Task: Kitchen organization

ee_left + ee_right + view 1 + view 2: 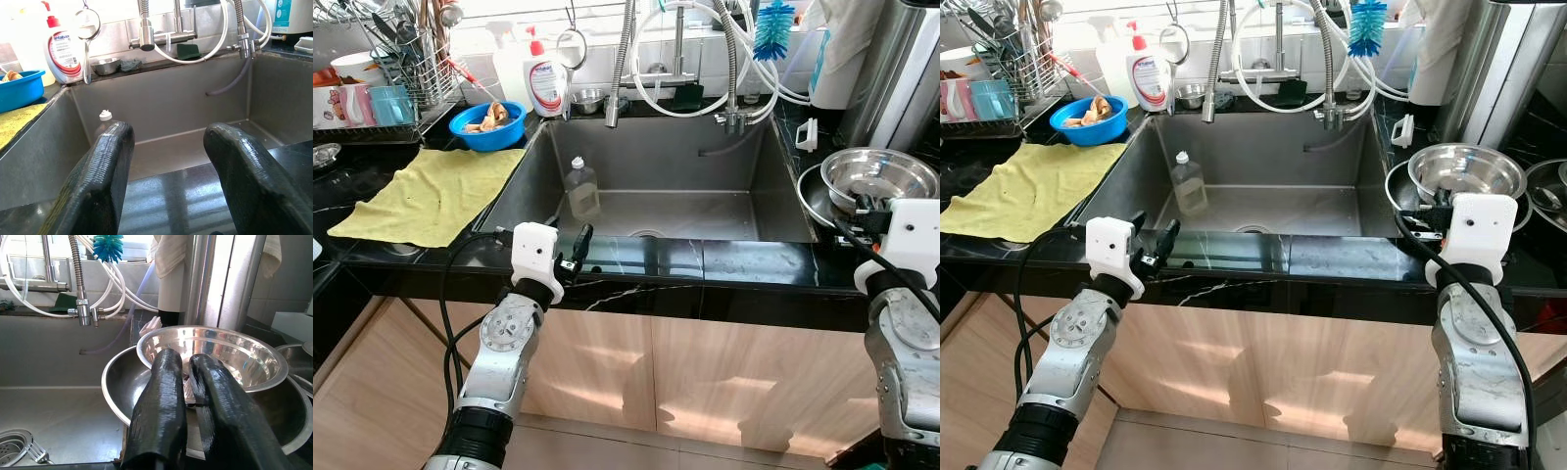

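At the black counter's front edge (724,264), the left gripper (1154,245) hovers with its fingers spread wide over the near rim of the steel sink (685,162), while the right gripper (188,387), fingers drawn nearly together and holding nothing, points at two nested steel bowls (879,176) on the counter to the sink's right. A clear plastic bottle (580,186) stands in the basin; farther back, a yellow cloth (435,194) lies left of the sink, with a blue bowl (487,125) and a dish rack (382,88) behind it
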Robot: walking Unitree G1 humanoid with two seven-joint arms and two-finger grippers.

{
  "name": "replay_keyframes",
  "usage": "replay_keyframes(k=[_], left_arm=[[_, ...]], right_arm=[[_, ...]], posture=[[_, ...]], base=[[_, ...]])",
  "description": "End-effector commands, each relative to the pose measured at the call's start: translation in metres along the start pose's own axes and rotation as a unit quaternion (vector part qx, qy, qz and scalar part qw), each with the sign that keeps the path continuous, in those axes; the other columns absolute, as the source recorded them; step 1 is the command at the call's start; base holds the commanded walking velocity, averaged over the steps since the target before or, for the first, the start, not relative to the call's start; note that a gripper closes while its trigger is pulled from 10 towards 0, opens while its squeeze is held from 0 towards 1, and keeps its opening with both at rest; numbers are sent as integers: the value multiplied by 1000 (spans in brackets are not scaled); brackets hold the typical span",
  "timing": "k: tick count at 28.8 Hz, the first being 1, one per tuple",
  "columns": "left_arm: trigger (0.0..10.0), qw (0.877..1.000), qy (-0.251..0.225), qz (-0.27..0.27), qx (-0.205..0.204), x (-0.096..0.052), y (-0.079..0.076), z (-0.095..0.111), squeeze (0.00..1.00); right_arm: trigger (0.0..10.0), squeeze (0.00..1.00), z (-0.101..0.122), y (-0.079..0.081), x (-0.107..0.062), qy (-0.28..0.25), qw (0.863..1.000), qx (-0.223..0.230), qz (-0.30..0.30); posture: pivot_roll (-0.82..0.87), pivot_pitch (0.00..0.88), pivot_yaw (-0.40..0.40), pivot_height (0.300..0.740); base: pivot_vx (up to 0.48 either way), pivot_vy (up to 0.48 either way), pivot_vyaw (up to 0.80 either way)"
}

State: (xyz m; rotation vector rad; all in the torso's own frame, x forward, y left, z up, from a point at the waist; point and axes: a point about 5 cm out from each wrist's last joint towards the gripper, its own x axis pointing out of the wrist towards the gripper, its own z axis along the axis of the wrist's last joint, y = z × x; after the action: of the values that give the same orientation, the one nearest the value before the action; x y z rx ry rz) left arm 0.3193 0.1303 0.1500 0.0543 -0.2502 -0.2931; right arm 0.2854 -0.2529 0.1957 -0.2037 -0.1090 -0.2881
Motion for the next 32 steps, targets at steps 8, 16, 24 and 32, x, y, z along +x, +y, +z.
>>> replay_keyframes(k=[8,16,24,32], left_arm=[[10000,1000,-4,4,0,2,1,3,0],[10000,1000,-5,4,-1,2,0,3,0],[10000,1000,-6,5,-3,3,0,3,0],[10000,1000,-6,8,-4,4,-1,2,0]], right_arm=[[0,0,10,2,4,-11,1000,0,0],[0,0,24,2,7,-35,999,2,-7],[0,0,53,6,11,-81,997,7,-7],[10000,0,73,8,15,-114,993,-9,-2]], posture=[[-149,0,98,740],[-150,0,100,740],[-150,0,97,740],[-153,0,93,740]], base=[[0,0,0],[0,0,0],[0,0,0],[0,0,0]])
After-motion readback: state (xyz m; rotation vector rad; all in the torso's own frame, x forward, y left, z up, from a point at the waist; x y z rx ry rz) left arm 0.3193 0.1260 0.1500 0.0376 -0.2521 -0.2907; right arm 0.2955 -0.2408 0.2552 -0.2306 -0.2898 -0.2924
